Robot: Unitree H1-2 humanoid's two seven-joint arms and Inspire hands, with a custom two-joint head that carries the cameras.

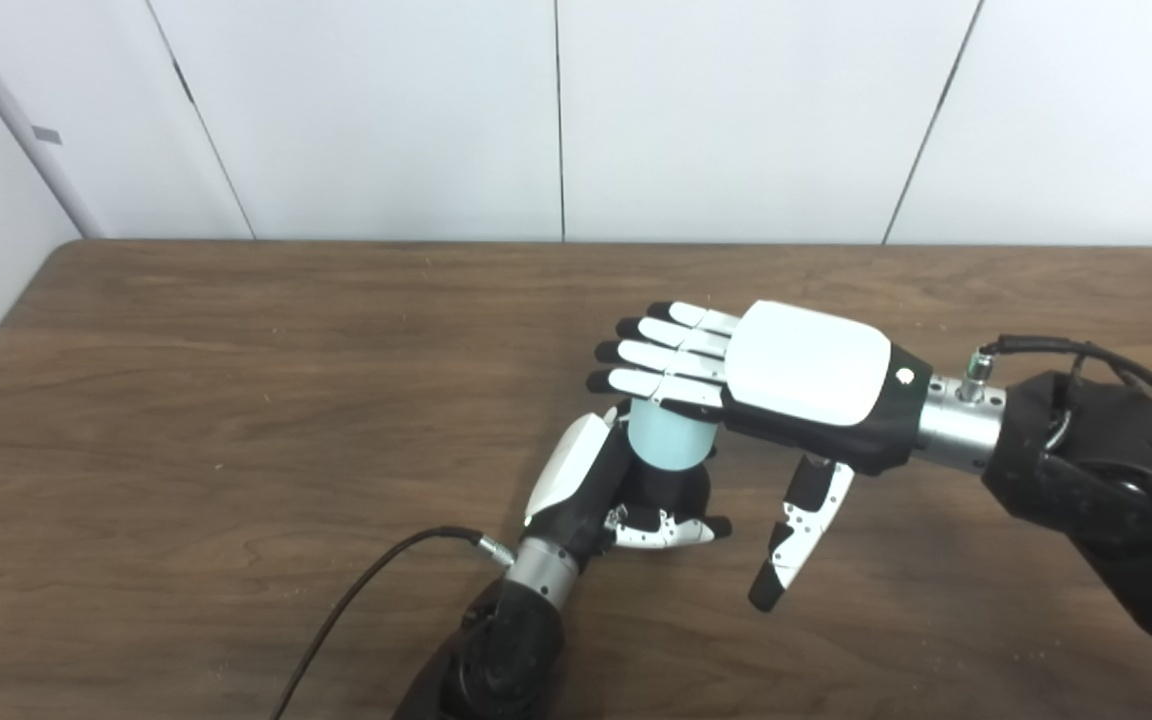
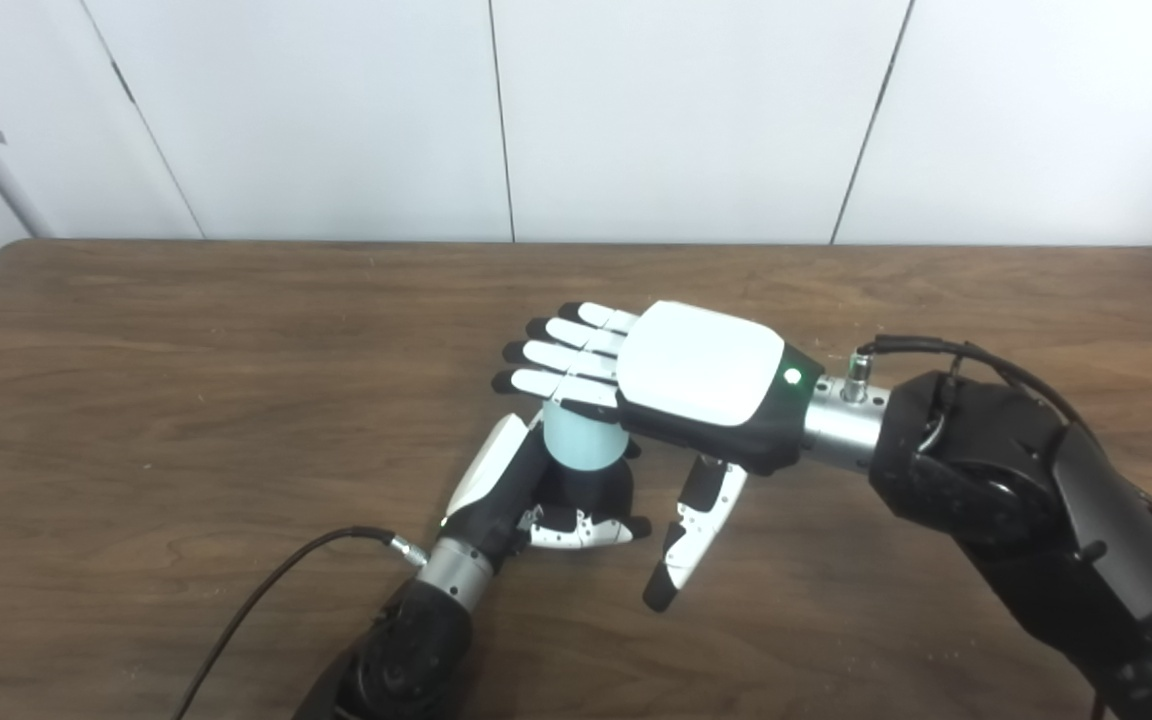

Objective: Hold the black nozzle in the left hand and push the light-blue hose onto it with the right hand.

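Note:
My left hand (image 1: pixel 601 490) is shut on the black nozzle (image 1: pixel 671 490), holding it upright just above the table. A short light-blue hose (image 1: pixel 669 435) stands on top of the nozzle. My right hand (image 1: pixel 786 385) lies flat over the hose's top end with its fingers (image 1: pixel 656 355) stretched out straight and its thumb (image 1: pixel 801 535) hanging down apart. That hand is open, palm down, covering the hose's top; whether the palm touches it is hidden. In the right eye view the hose (image 2: pixel 584 440) shows the same way under the right hand (image 2: pixel 681 385).
The brown wooden table (image 1: pixel 236 400) reaches to a white panelled wall behind. A black cable (image 1: pixel 366 590) runs from the left wrist toward the picture's bottom edge. The bulky black right forearm (image 1: pixel 1106 480) fills the right side.

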